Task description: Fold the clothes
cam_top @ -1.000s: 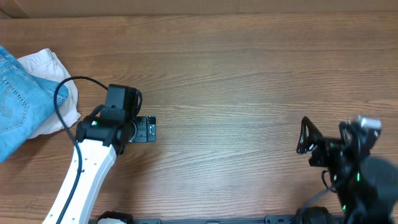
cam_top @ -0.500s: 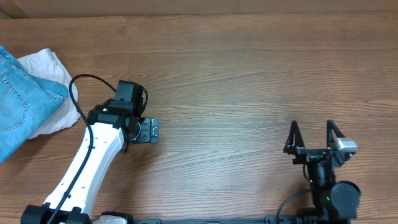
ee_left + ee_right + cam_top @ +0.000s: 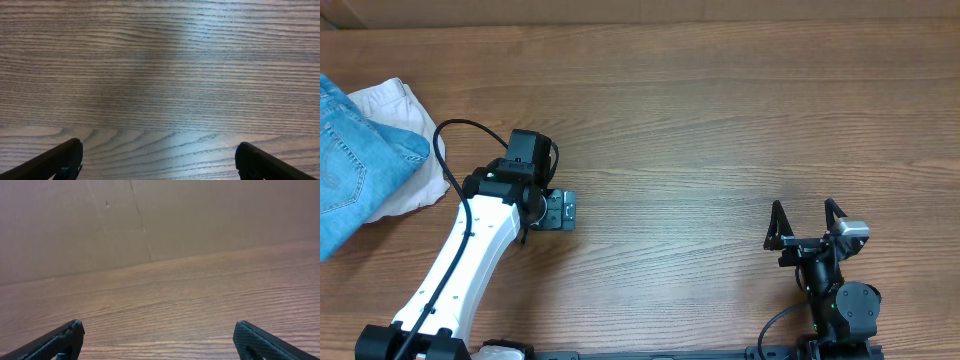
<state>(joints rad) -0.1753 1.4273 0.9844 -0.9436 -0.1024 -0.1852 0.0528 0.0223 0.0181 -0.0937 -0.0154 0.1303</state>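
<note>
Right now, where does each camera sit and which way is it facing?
Overhead: above the table, looking straight down; left arm, right arm, jeans at far left.
Left wrist: looks down at bare wood; left gripper fingertips at bottom corners.
Right wrist: looks across the table to a cardboard wall; right gripper fingertips.
All share the table.

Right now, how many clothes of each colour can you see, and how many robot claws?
Blue jeans: 1
White garment: 1
Robot grippers: 2, the left gripper and the right gripper
Total: 4
</note>
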